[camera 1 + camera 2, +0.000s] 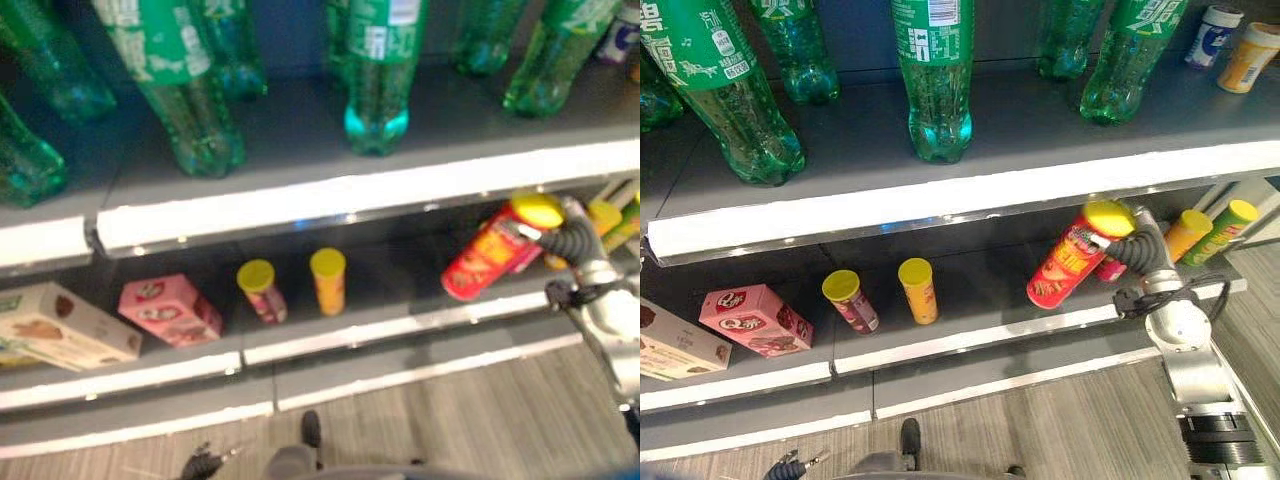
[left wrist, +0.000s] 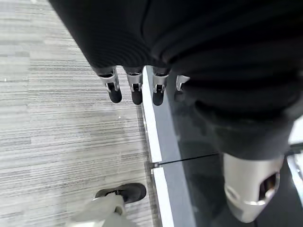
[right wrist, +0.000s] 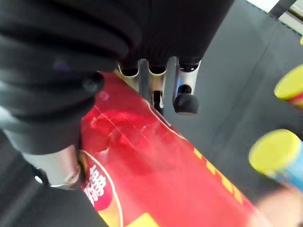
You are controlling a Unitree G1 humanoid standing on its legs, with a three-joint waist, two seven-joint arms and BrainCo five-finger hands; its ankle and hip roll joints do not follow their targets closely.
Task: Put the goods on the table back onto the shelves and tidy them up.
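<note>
Placing step: my right hand (image 1: 1137, 250) gripped the red can (image 1: 1068, 262), tilted over the lower shelf (image 1: 980, 335) at 3 o'clock. Left hand (image 2: 137, 90) hung empty, fingers relaxed. Next, I judged: stand it upright, release

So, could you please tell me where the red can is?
The red can is tilted in the right hand over the lower shelf, left of the orange can.

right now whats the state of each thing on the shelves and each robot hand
red can: tilted, held over the lower shelf
right robot hand: shut on the red can
left robot hand: fingers relaxed, holding nothing
two small yellow-lidded cans: upright
pink box: upright
green bottles: upright
</note>
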